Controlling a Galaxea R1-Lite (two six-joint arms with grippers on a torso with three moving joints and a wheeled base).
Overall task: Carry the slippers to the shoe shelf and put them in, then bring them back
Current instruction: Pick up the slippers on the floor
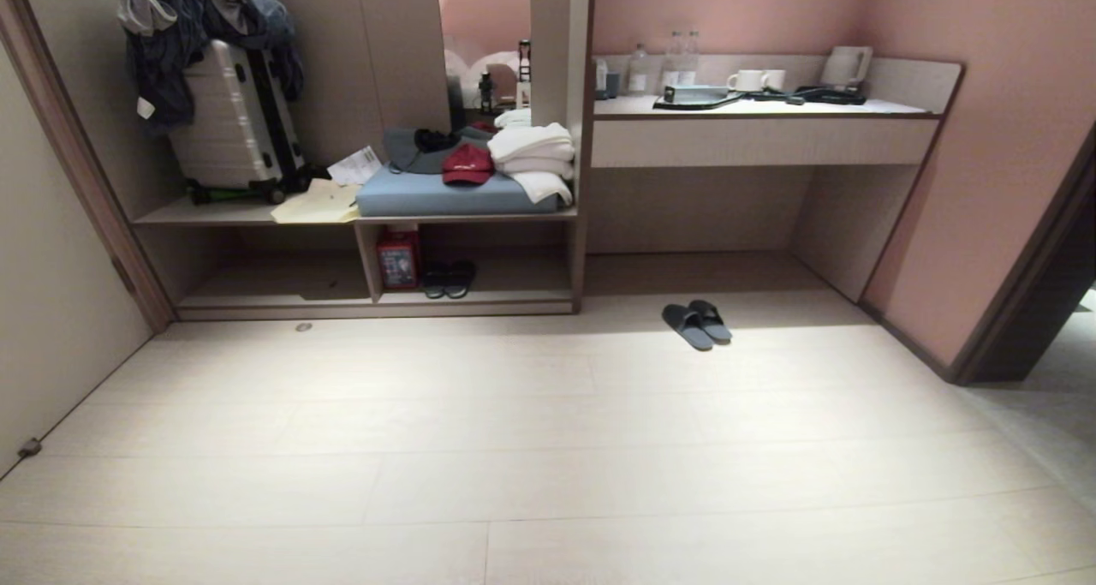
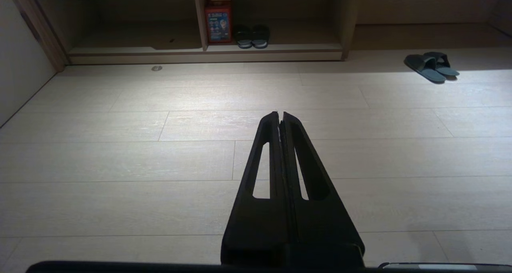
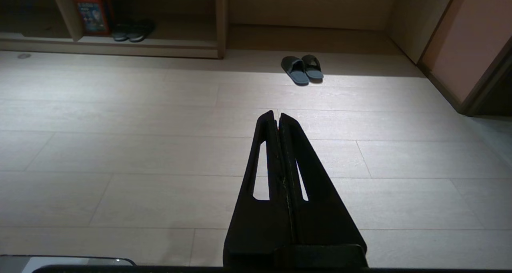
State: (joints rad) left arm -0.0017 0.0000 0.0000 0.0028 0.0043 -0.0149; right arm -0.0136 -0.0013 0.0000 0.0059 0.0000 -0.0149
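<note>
Two claws closed, nothing carried yet

Slippers (image 1: 696, 324) sit together on the floor, right of the shoe shelf (image 1: 377, 298). Left claw (image 2: 279, 115) and right claw (image 3: 276, 114) are pressed together, well short. Next, I judge: approach, spread, grasp.

The slippers (image 1: 697, 324) look like matt slate-grey fabric on a pale floor (image 1: 514, 448) of smooth, faintly shiny wood-grain planks. Left of the slippers, the shoe shelf (image 1: 377, 298) is pale matt wood laminate. Above the shoe shelf, a ribbed hard-shell suitcase (image 1: 233, 118) gleams softly under rumpled cloth.
</note>
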